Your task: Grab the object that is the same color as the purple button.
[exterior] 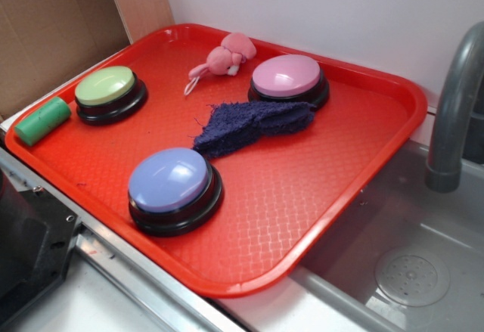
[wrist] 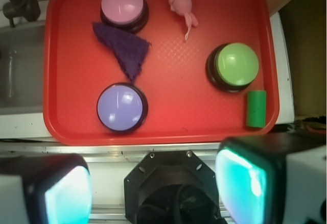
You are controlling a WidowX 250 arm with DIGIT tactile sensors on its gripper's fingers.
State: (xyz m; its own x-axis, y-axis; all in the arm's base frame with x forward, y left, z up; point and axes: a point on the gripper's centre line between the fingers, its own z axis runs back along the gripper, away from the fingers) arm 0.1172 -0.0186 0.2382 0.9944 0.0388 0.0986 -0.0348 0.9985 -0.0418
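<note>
The dark navy-purple fuzzy rag lies on the red tray between the purple button and the pink-topped button. In the wrist view the rag lies above the purple button. My gripper is high above the tray's near edge, over the robot base, far from the rag. It is open and empty, with teal pads wide apart. The gripper does not show in the exterior view.
A green-topped button and a small pink plush toy sit on the tray. A green cylinder rests at the tray's left rim. A grey sink with a tap lies to the right. Cardboard stands behind.
</note>
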